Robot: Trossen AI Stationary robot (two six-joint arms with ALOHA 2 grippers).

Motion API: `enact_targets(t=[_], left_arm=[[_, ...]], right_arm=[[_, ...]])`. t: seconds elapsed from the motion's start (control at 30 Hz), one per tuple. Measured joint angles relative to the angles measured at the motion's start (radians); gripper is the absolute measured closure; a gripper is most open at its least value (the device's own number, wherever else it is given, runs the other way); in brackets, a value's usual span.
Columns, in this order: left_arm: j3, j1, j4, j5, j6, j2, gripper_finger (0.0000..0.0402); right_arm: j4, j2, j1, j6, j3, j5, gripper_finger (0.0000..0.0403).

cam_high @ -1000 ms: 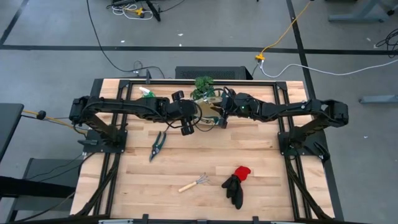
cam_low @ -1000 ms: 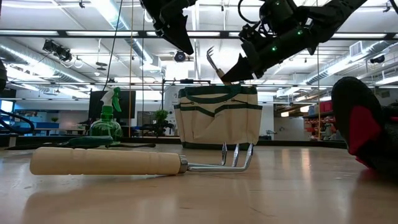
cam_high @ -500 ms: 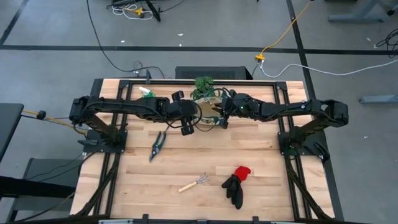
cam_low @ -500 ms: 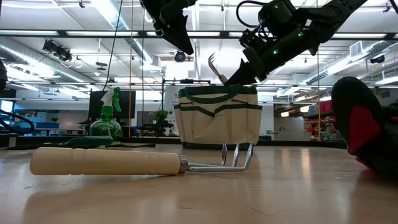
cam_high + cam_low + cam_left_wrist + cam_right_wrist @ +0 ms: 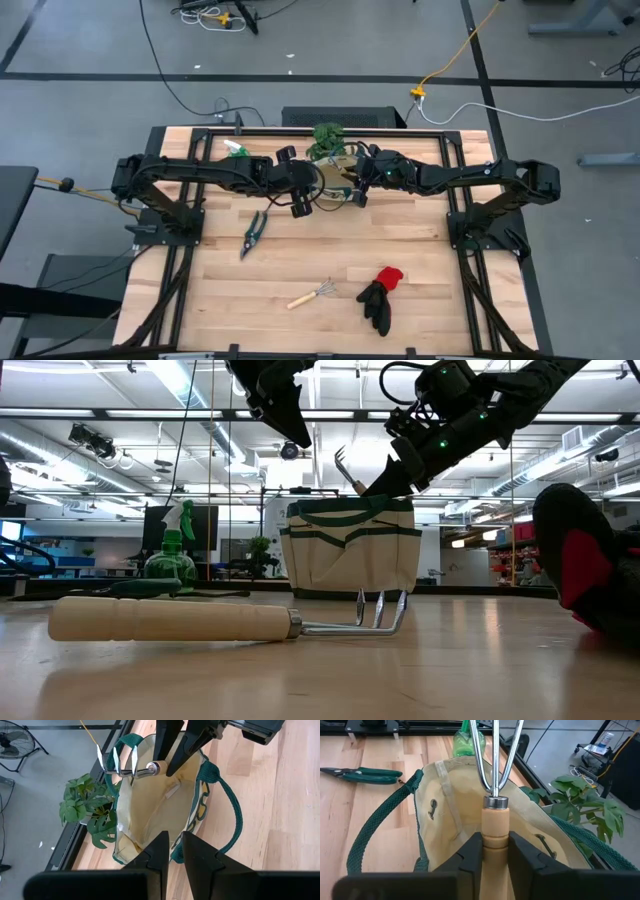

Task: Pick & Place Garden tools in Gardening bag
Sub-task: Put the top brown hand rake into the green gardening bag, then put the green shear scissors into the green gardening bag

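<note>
- While both my arms meet over the back edge of the table [image 5: 330,250], the job is only beginning, as I judge it: nothing shows inside the bag yet.
- My right gripper [image 5: 495,851] has its fingers pressed against the wooden handle of one rake [image 5: 494,822], prongs up, right over the mouth of the bag [image 5: 150,810].
- My left gripper [image 5: 171,851] hangs just beside the bag, jaws narrow and holding nothing.
- Gloves [image 5: 380,292] lie near the front edge, toward the right corner, untouched.
- Shears [image 5: 253,233] lie on the left half, mid-table.
- A second rake [image 5: 311,294] lies near the front edge, just left of the gloves.
- A spray bottle [image 5: 170,555] stands at the back edge, left of the bag.
- Left to do, by my reckoning: drop this rake in, then four more items.
</note>
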Motion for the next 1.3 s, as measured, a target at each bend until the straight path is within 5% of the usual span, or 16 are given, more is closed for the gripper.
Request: enact_targets(t=[0.37, 1.3], left_arm=[[0.000, 0.000, 0.000, 0.000, 0.000, 0.000, 0.0342], [0.000, 0.000, -0.035, 0.000, -0.078, 0.000, 0.0342]], right_arm=[[0.000, 0.000, 0.000, 0.000, 0.000, -0.025, 0.0282], [0.074, -0.112, 0.109, -0.018, -0.001, -0.077, 0.0279]])
